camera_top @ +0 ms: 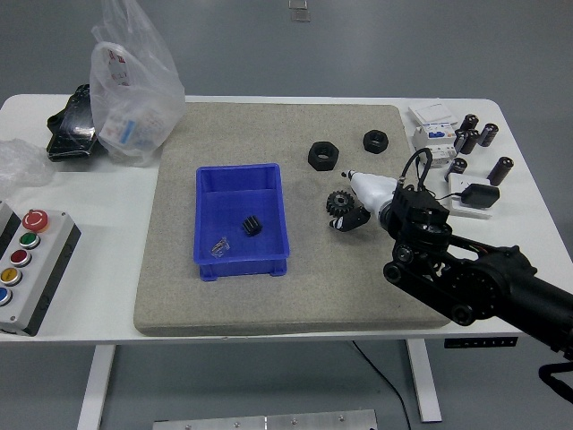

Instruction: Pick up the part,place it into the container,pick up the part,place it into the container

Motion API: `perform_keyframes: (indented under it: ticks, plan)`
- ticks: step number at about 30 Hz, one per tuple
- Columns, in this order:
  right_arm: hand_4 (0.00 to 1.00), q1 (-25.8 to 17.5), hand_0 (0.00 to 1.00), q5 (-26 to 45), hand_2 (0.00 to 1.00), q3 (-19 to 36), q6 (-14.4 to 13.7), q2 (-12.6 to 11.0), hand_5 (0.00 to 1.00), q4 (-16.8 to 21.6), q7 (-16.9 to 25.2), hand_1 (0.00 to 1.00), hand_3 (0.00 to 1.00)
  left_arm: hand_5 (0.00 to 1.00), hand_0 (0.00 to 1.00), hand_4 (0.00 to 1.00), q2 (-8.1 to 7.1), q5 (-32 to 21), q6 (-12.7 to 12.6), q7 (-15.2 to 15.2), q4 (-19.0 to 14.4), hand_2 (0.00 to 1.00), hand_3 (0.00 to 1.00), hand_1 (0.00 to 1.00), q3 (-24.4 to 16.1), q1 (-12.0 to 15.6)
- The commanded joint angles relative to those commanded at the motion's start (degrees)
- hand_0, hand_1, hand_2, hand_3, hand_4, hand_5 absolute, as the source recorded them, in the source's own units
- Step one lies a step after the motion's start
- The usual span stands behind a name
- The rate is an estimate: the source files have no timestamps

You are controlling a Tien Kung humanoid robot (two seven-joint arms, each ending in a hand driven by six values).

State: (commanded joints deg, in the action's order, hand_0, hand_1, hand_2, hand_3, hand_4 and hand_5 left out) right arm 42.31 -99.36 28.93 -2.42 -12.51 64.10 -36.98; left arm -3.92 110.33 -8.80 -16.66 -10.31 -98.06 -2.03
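Gear (339, 205) resting by the open right hand (361, 202) on the grey mat (179, 296) on a white table (98, 296).

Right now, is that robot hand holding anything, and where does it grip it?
The right hand holds nothing and grips nothing; its fingers are open by a black gear on the mat. No left hand is in view.

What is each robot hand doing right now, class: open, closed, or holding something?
Left robot hand: not in view.
Right robot hand: open, by the small black toothed metal gear, just above the grey mat.
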Motion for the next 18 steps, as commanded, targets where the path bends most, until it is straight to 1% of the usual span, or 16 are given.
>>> perform_keyframes:
  ticks: [1,4,5,9,10,11,16,17,18]
  plan:
    - [0.728,-0.01,0.348,-0.09,0.684,-0.25,-0.86,0.18,0.221,-0.23,0.00,0.693,0.711,0.002,0.742,0.512,0.00,-0.05,0.01,0.03,0.00,0.598,0.677,0.685,0.02,-0.02]
    - [0.728,0.01,0.348,0.07,0.684,-0.87,-2.21,0.51,0.221,-0.92,0.00,0.693,0.711,0.002,0.742,0.512,0.00,-0.08,0.00,0.11,0.00,0.598,0.677,0.685,0.01,-0.04]
    - [0.665,0.02,0.312,0.17,0.537,-1.11,-2.60,0.61,0.163,-1.24,0.00,0.641,0.645,0.002,0.741,0.508,0.00,-0.09,-0.01,0.14,0.00,0.597,0.674,0.685,0.01,-0.05]
    - [0.665,-0.07,0.312,0.57,0.537,-1.88,-4.69,0.87,0.163,-2.17,0.00,0.641,0.645,0.002,0.741,0.508,0.01,-0.28,-0.06,0.30,0.00,0.597,0.674,0.685,0.12,-0.05]
    - [0.665,-0.12,0.312,0.58,0.537,-2.06,-5.57,0.94,0.163,-2.29,0.00,0.641,0.645,0.002,0.741,0.508,0.01,-0.33,-0.08,0.34,0.00,0.597,0.674,0.685,0.14,-0.04]
    - [0.663,-0.14,0.291,0.54,0.465,-2.15,-6.15,0.98,0.124,-2.34,0.00,0.611,0.588,0.002,0.742,0.506,0.01,-0.34,-0.10,0.36,0.00,0.597,0.672,0.685,0.16,-0.02]
    - [0.663,-0.28,0.291,0.20,0.465,-2.43,-9.30,1.15,0.124,-2.34,0.00,0.611,0.588,0.002,0.742,0.506,0.02,-0.48,-0.28,0.59,0.00,0.597,0.672,0.685,0.25,0.02]
    - [0.641,-0.31,0.269,0.10,0.445,-2.41,-9.68,1.14,0.160,-2.30,0.00,0.586,0.538,0.002,0.741,0.506,0.02,-0.52,-0.31,0.64,0.00,0.596,0.669,0.684,0.27,0.02]
    - [0.641,-0.36,0.269,-0.14,0.445,-2.32,-10.16,1.07,0.160,-2.16,0.00,0.586,0.538,0.002,0.741,0.506,0.03,-0.55,-0.36,0.70,0.00,0.596,0.669,0.684,0.29,0.02]
